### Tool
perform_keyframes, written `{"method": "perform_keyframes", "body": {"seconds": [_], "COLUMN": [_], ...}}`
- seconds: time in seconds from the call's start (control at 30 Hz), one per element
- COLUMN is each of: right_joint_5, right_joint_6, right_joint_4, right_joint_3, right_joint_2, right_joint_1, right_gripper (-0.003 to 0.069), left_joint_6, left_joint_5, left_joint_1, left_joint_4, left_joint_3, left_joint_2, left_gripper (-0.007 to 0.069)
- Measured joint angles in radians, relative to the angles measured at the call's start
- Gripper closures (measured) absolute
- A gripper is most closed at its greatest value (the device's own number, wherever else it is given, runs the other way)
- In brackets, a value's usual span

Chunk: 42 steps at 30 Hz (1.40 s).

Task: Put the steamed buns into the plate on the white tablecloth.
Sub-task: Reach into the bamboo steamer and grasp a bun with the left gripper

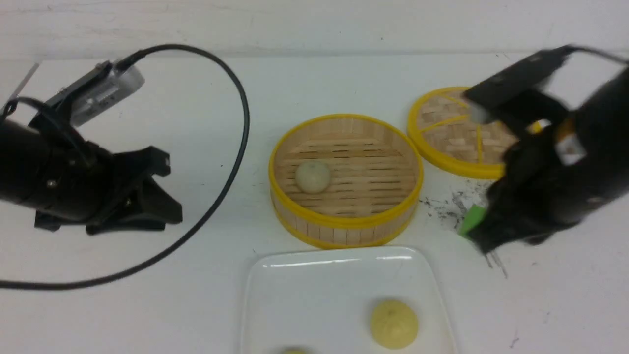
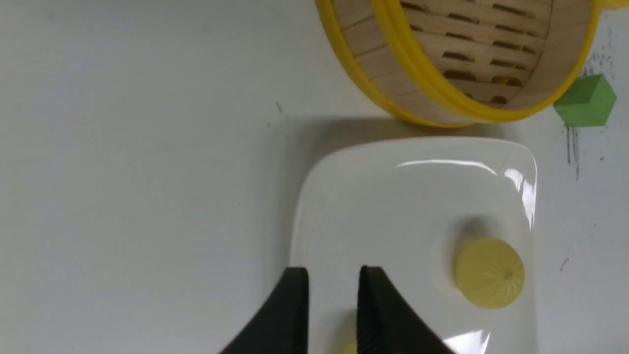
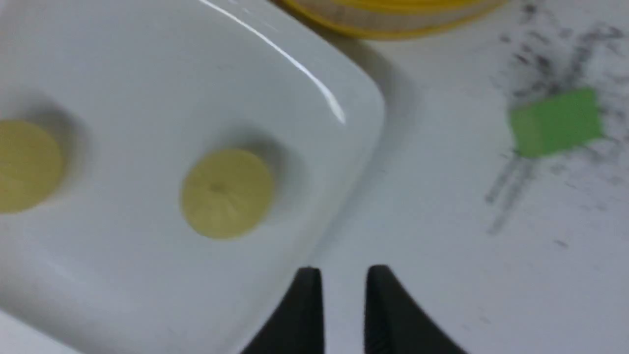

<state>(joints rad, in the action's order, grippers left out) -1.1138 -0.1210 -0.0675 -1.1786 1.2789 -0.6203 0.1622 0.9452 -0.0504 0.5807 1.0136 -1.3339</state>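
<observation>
One off-white steamed bun point(image 1: 313, 176) lies in the bamboo steamer point(image 1: 344, 223). Two pale yellow steamed buns rest on the glossy white plate point(image 1: 275, 295): one point(image 1: 393, 323) toward its right side, the other point(image 1: 294, 350) cut off by the picture's lower edge. The plate sits on the white tablecloth point(image 1: 123, 314) in front of the steamer. My left gripper point(image 1: 162, 196) hangs far to the left; its jaws point(image 2: 333, 270) are nearly together and empty. My right gripper point(image 1: 484, 243), blurred, is right of the plate beside the green cube; its jaws point(image 3: 344, 273) are nearly together and hold nothing.
The round woven lid point(image 1: 442, 132) lies behind and right of the steamer, partly behind my right arm. A green cube point(image 1: 471, 220) sits on dark smudges just right of the steamer. A black cable point(image 1: 236, 162) loops across the left of the cloth.
</observation>
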Motion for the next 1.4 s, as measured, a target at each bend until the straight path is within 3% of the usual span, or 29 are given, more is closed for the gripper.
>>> {"method": "perform_keyframes", "body": {"seconds": [0.1,0.13,0.37,0.53,0.6,0.63,0.67,0.7,0.9,1.0,1.07,1.17,1.23,1.4], "right_joint_5": [-0.046,-0.055,-0.029,-0.001,0.002,0.008,0.011,0.022,0.114,0.119,0.123,0.123,0.122,0.096], "right_joint_6": [0.0,-0.001,-0.016,-0.022,-0.024,-0.024,-0.024,-0.024,-0.024,-0.024,-0.024,-0.024,-0.024,-0.024], "right_joint_4": [-0.039,-0.051,-0.052,-0.043,-0.042,-0.035,-0.033,-0.023,0.004,0.005,0.005,0.005,0.005,0.003], "right_joint_3": [0.054,0.099,0.258,0.347,0.36,0.373,0.375,0.379,0.379,0.379,0.379,0.379,0.379,0.379], "right_joint_2": [-0.134,-0.22,-0.478,-0.567,-0.567,-0.563,-0.563,-0.562,-0.562,-0.562,-0.562,-0.562,-0.562,-0.562], "right_joint_1": [0.064,0.113,0.21,0.216,0.216,0.216,0.216,0.216,0.216,0.216,0.216,0.216,0.216,0.216], "right_gripper": [0.0672,0.0673,0.0673,0.0671,0.067,0.067,0.067,0.067,0.0668,0.0667,0.0667,0.0664,0.0663,0.0658], "left_joint_6": [-0.021,-0.064,-0.287,-0.473,-0.493,-0.503,-0.505,-0.501,-0.479,-0.479,-0.479,-0.479,-0.479,-0.479], "left_joint_5": [-0.01,-0.025,-0.05,0.003,0.016,0.028,0.031,0.033,0.031,0.027,0.032,0.058,0.08,0.204], "left_joint_1": [-0.069,-0.143,-0.339,-0.44,-0.456,-0.472,-0.476,-0.486,-0.494,-0.493,-0.493,-0.493,-0.493,-0.509], "left_joint_4": [-0.041,-0.082,-0.27,-0.485,-0.516,-0.546,-0.553,-0.581,-0.638,-0.646,-0.644,-0.644,-0.644,-0.642], "left_joint_3": [0.049,0.085,0.293,0.569,0.622,0.69,0.706,0.765,0.888,0.899,0.902,0.905,0.907,0.913], "left_joint_2": [-0.05,-0.087,-0.283,-0.508,-0.545,-0.609,-0.616,-0.674,-0.809,-0.854,-0.872,-0.87,-0.855,-0.724], "left_gripper": [0.0578,0.061,0.0599,0.0435,0.0396,0.0328,0.0321,0.0265,0.0207,0.0242,0.0328,0.0522,0.0583,0.0598]}}
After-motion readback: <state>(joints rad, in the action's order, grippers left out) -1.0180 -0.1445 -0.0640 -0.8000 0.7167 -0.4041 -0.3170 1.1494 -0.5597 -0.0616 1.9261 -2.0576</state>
